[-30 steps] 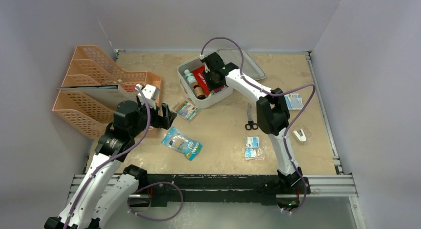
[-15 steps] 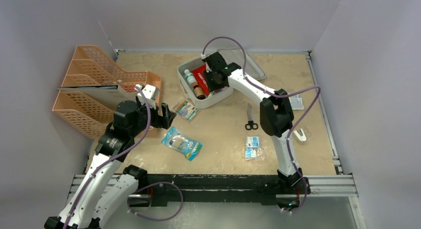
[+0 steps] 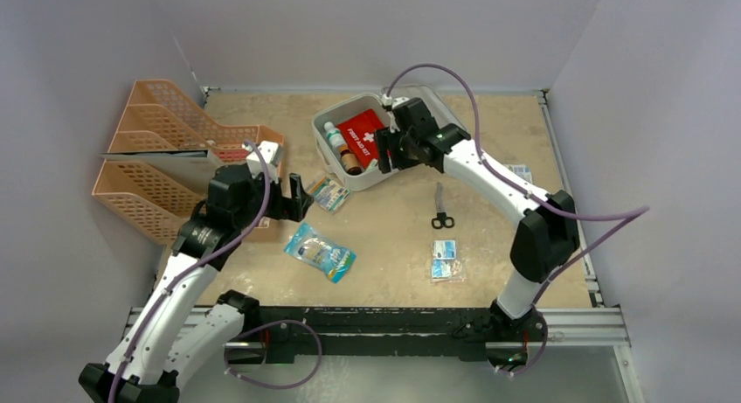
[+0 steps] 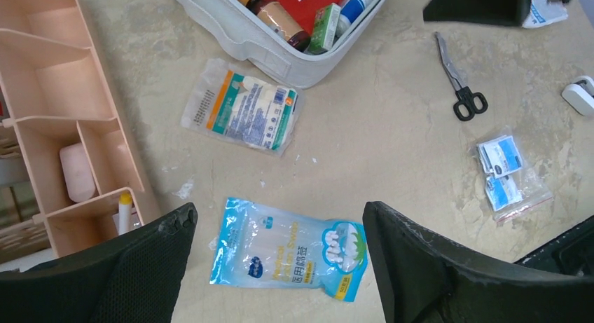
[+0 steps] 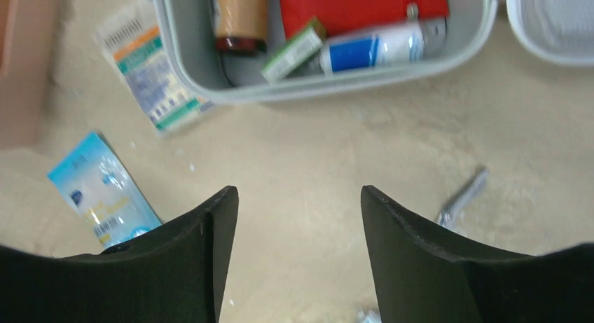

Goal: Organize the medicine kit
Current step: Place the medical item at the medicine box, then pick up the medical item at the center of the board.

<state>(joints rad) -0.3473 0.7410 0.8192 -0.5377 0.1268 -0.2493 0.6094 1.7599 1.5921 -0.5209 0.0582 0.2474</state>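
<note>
On the counter [image 3: 393,254] the kit [image 3: 376,174] sits open at twelve o'clock. My left tool [image 4: 277,218] and right tool [image 5: 298,197] are wide open, holding nothing. The flat blue pack [image 4: 291,249] may slide away if I pinch badly.

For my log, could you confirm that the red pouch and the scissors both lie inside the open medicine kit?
Only the red pouch lies inside the medicine kit; the scissors lie on the table outside it, as the top external view shows.
</note>
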